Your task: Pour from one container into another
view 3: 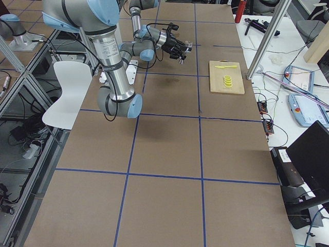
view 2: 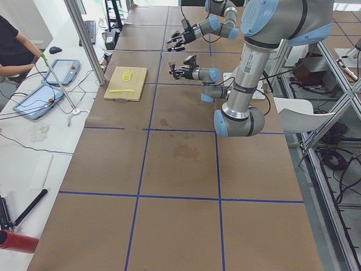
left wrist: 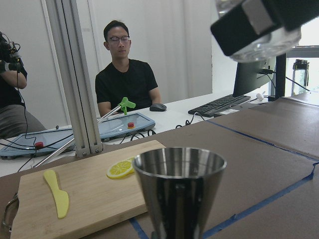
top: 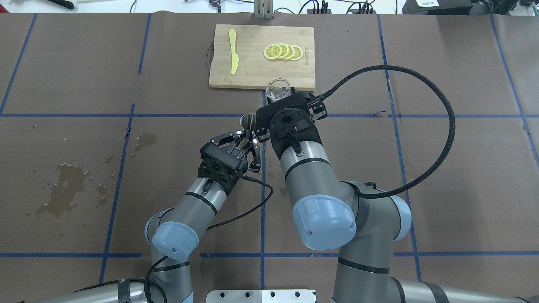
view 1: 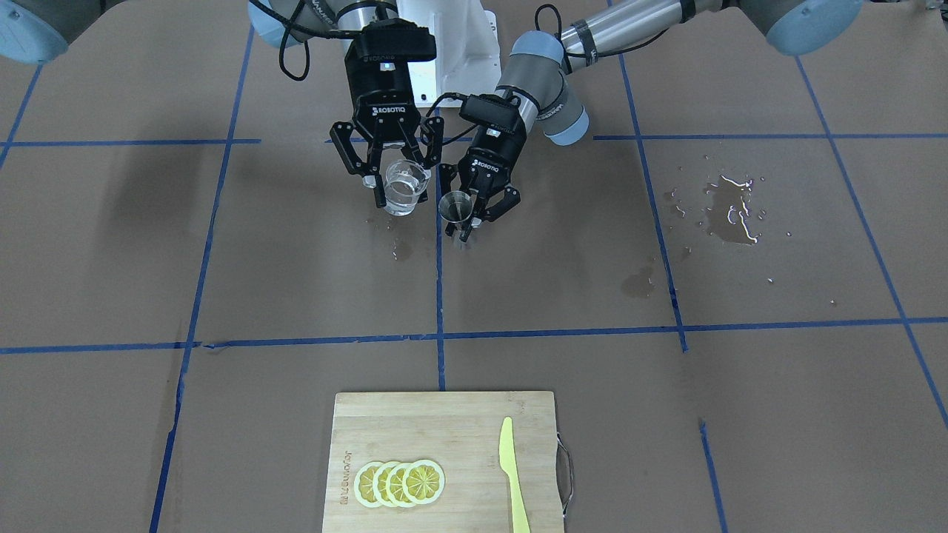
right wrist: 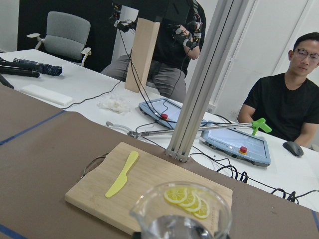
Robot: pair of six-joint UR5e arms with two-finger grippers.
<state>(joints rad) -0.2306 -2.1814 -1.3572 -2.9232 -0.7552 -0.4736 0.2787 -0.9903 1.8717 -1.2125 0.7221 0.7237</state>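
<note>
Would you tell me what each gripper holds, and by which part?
The left gripper holds the steel jigger below its top cup; right gripper clamps the glass cup by its sides.

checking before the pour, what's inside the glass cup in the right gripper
Clear liquid shows inside the glass cup, which is held by the right gripper. The exact level cannot be read, because the gripper hides part of the cup's wall.

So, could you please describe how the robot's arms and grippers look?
The left arm and right arm are silver-grey tubes with pale-blue joint caps. The left gripper and right gripper are black, two-fingered, cabled in black; the right reads ROBOTIQ.
</note>
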